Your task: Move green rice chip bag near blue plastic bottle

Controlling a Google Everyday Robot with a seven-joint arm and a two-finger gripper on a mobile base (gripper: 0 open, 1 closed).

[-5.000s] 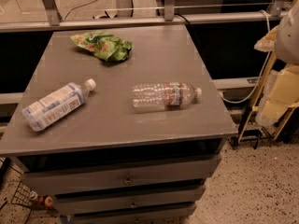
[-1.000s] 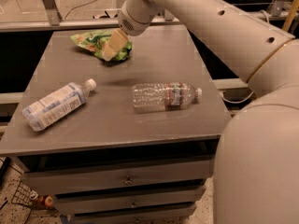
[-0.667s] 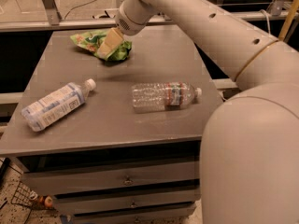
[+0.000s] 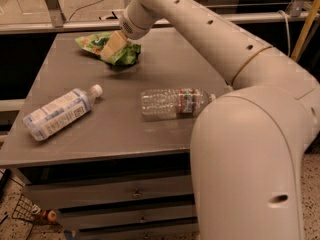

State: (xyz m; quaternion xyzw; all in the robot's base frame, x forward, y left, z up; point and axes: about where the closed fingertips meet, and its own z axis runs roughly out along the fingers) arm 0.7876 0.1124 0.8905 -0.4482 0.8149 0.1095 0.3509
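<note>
The green rice chip bag (image 4: 124, 54) lies crumpled at the far left-centre of the grey table (image 4: 115, 129). My gripper (image 4: 111, 46) reaches in from the right over the arm and hovers open just above the bag, its tan fingers (image 4: 114, 42) covering the bag's middle. The blue plastic bottle (image 4: 57, 113), with a pale blue-and-white label and white cap, lies on its side near the table's front left, well apart from the bag.
A clear ribbed bottle (image 4: 172, 102) with a red-green label lies on its side mid-table, right of the blue one. My large white arm (image 4: 250, 134) fills the right foreground. Drawers (image 4: 135, 194) sit under the tabletop. A metal rail runs behind the table.
The arm has come into view since five seconds ago. Over the last second the gripper has shifted slightly left and down towards the bag. Both bottles are unmoved.
</note>
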